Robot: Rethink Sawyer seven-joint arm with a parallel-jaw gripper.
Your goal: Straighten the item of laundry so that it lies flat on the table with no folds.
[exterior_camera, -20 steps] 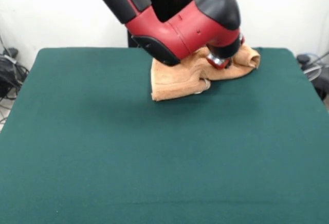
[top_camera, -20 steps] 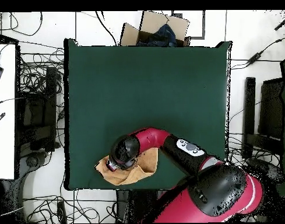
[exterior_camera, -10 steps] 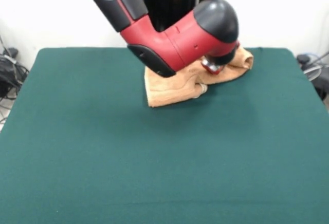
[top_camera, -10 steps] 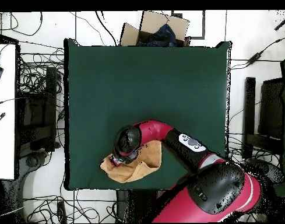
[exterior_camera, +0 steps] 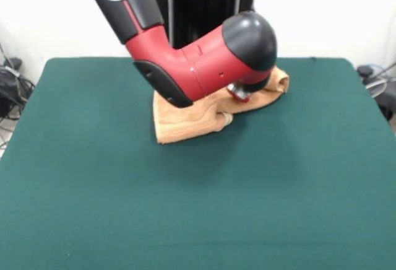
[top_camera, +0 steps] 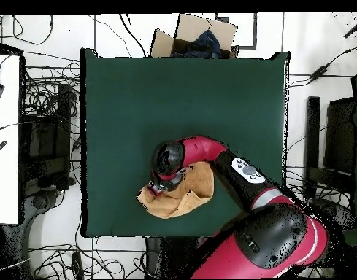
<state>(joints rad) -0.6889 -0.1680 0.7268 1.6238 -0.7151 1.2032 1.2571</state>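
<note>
The big green table (exterior_camera: 93, 177) spreads out wide on every side of the gripper (exterior_camera: 239, 91), and most of its dark felt top is bare. The red and black robot arm (exterior_camera: 185, 59) comes down from the top of the front view and bends low, so its round black end sits right above the gripper and hides most of it. In the overhead view the arm (top_camera: 247, 175) reaches up from the robot's base at the bottom, and the gripper (top_camera: 161, 187) pokes out under the black end. The peach-orange towel (exterior_camera: 185, 118) lies right under the gripper, near the table edge closest to the robot. The towel (top_camera: 182, 200) is bunched up and folded over itself, with thick creases, not flat. In the front view most of it spreads out to the left of the gripper, and a smaller lumpy part (exterior_camera: 277, 83) curls up just to the right. A little curled fold sits at the towel's front edge, a bit in front of the gripper. The gripper's tip is down in the cloth, and its jaws are squeezed together on it.
</note>
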